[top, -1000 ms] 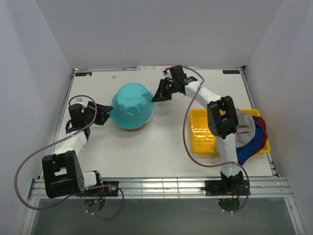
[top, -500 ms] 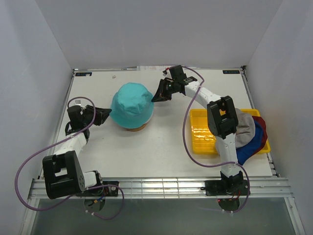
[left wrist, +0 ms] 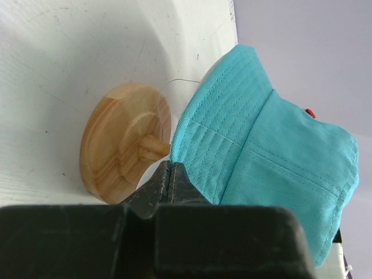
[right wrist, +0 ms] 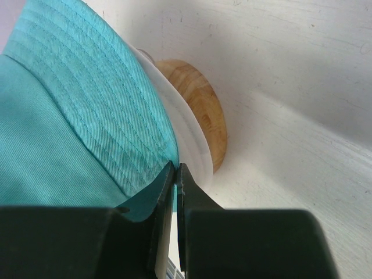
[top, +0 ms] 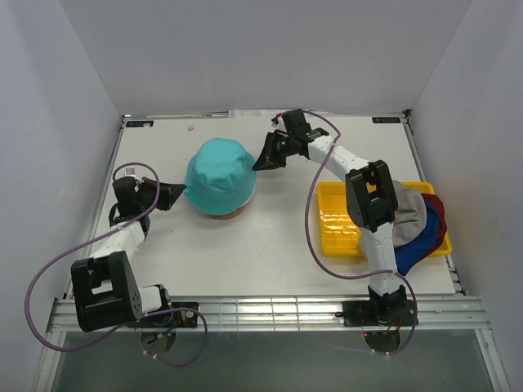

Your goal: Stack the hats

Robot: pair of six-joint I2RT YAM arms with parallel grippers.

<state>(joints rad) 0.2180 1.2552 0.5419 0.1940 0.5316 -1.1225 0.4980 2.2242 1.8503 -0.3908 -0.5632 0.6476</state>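
A teal hat sits over the wooden stand in the middle of the table. My right gripper is at its far-right brim, and in the right wrist view the gripper is shut on the edge of the teal hat. My left gripper is at the hat's left side. In the left wrist view the gripper is shut, its tip just at the brim of the teal hat, with no fabric showing between the fingers. Grey, blue and dark red hats lie piled at the right.
A yellow tray stands at the right, the piled hats hanging over its right end. The stand's round wooden base rests on the white table under the teal hat. White walls close in the table on three sides.
My left gripper has gone from open to shut and drawn back slightly to the left of the teal hat. The right gripper and the hat have stayed put.
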